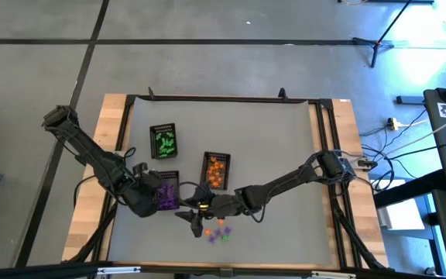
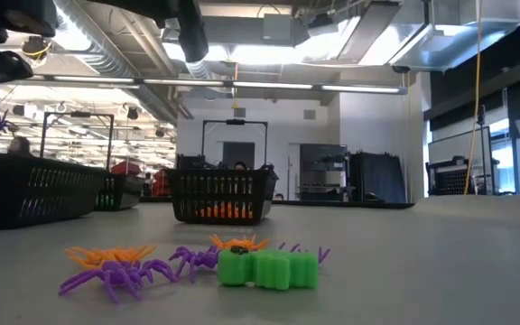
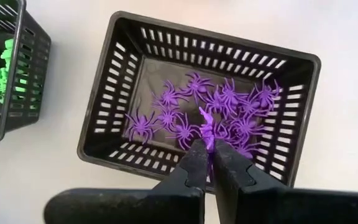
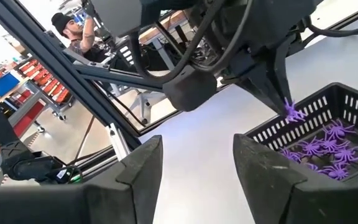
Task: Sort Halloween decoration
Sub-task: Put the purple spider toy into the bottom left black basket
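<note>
No readable writing or brand shows in any view. Farthest left in the high view stands the green tray [image 1: 163, 141], filled with green trinkets; the left wrist view catches only its corner [image 3: 5, 68]. Next, the left gripper [image 3: 207, 163] hangs over the purple tray [image 3: 303, 99], its fingers pinched together on a purple spider [image 3: 206, 129] just above the spiders heaped inside; the high view hides this grasp under the arm. The orange tray [image 1: 216, 170] sits further right. In front of it, the right gripper [image 4: 197, 168] hovers with fingers apart, holding nothing, near the loose pile [image 1: 217, 232]. Only the low view resolves that pile: orange and purple spiders [image 2: 116, 271] beside a green piece [image 2: 269, 268]
</note>
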You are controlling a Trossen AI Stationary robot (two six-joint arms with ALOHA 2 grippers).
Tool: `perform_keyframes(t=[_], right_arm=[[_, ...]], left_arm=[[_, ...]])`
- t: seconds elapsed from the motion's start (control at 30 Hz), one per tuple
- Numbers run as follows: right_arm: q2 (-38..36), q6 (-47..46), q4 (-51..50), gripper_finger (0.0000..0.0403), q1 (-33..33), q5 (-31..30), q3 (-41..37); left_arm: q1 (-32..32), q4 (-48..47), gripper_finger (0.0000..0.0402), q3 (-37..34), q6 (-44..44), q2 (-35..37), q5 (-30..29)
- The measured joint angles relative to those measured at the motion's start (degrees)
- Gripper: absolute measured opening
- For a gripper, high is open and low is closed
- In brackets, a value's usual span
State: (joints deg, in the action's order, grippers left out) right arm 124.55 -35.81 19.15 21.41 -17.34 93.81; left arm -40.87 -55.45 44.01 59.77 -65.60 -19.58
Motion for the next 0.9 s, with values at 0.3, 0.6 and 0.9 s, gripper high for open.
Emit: perform_keyframes(t=[0.3,0.6,0.9], right_arm=[[0.00,0.02,-0.13,0.0195,0.02,0.46,-0.02],[0.00,0.26,0.32,0.0195,0.33,-0.63,-0.02],[0.02,0.16,-1.07,0.0195,0.74,-1.12,-0.02]], left_arm=[[0.09,0.21,0.0000,0.00,0.00,0.00,-0.43],[0.09,0.21,0.0000,0.00,0.01,0.00,-0.45],[0.09,0.21,0.0000,0.00,0.01,0.00,-0.45]])
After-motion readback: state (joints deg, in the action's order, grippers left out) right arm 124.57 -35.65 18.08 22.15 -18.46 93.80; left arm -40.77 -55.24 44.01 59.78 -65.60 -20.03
